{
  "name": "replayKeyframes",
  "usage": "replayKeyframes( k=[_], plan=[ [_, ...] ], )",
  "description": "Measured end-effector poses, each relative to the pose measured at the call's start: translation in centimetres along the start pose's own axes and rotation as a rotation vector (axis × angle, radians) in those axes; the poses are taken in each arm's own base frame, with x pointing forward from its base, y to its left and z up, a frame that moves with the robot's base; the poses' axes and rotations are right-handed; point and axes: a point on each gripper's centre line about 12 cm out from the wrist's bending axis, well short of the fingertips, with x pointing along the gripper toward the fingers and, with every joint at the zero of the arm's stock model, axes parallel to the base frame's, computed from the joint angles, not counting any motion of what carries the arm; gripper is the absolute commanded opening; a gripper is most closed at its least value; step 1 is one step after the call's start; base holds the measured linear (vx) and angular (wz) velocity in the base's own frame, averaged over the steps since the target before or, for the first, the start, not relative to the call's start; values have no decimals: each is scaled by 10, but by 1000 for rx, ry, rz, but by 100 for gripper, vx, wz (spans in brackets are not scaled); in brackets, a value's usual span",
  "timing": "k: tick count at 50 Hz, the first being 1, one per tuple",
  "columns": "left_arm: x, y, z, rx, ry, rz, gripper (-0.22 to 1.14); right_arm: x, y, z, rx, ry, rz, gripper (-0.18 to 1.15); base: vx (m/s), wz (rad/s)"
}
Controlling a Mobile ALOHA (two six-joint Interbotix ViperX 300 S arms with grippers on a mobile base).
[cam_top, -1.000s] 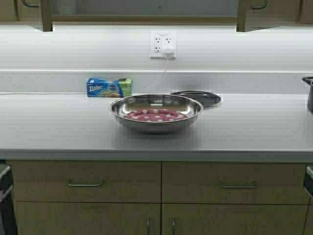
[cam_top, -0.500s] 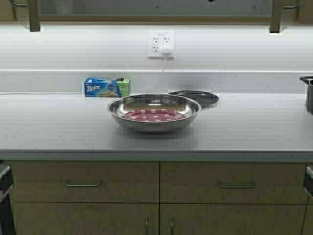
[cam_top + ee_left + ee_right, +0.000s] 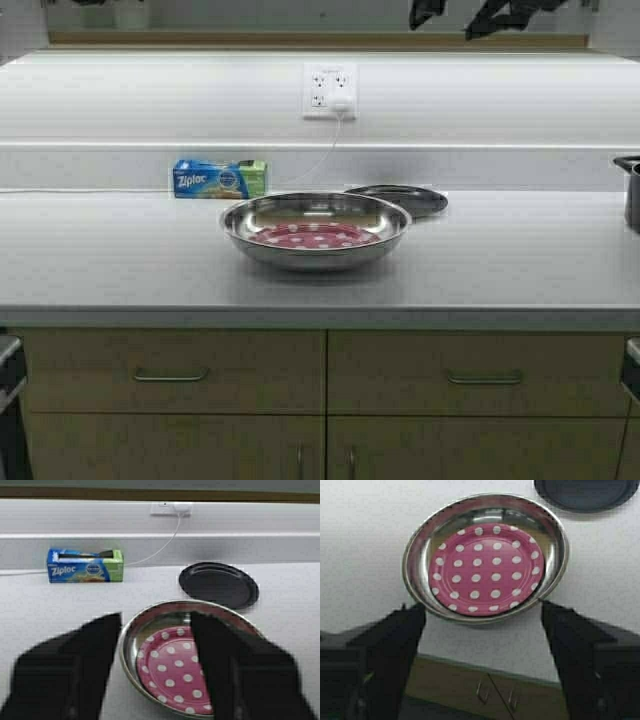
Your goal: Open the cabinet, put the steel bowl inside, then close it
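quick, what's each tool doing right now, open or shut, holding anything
Left tool: open, holding nothing, high up to the left of the steel bowl.
Right tool: open, holding nothing, high up to the right of the steel bowl.

Bright under-cabinet light washes the backsplash [image 3: 200,100] white. The steel bowl [image 3: 316,229] glints, and both wrist views blur their near fingers [image 3: 75,670].

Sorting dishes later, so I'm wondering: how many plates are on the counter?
2. A flat dark plate lies behind the steel bowl, toward the wall. A red white-dotted plate lies inside that bowl. Others may sit outside the views.
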Motion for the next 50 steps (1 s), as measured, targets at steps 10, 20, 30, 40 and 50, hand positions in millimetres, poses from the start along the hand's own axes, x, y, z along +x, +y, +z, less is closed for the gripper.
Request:
replayKeyframes(
  k=[10, 20, 30, 40, 50],
  plan=[
    [-25, -4, -42, -158, -7, -41, 100, -6, 21, -53, 52, -70, 26, 101, 0, 0],
    [-26, 3, -98, -257, 40, -45, 100, 2, 8, -104, 240, -117, 12, 101, 0, 0],
    [-8, 7, -154, -384, 49, -64, 100, 29, -2, -145, 393, -101, 71, 101, 0, 0],
    [9, 15, -208, -536, 50, -98, 100, 56, -32, -171, 578, -129, 143, 101, 0, 0],
    [33, 37, -235, -750, -25, -102, 100, 85, -56, -188, 744, -173, 234, 101, 0, 0]
  ],
)
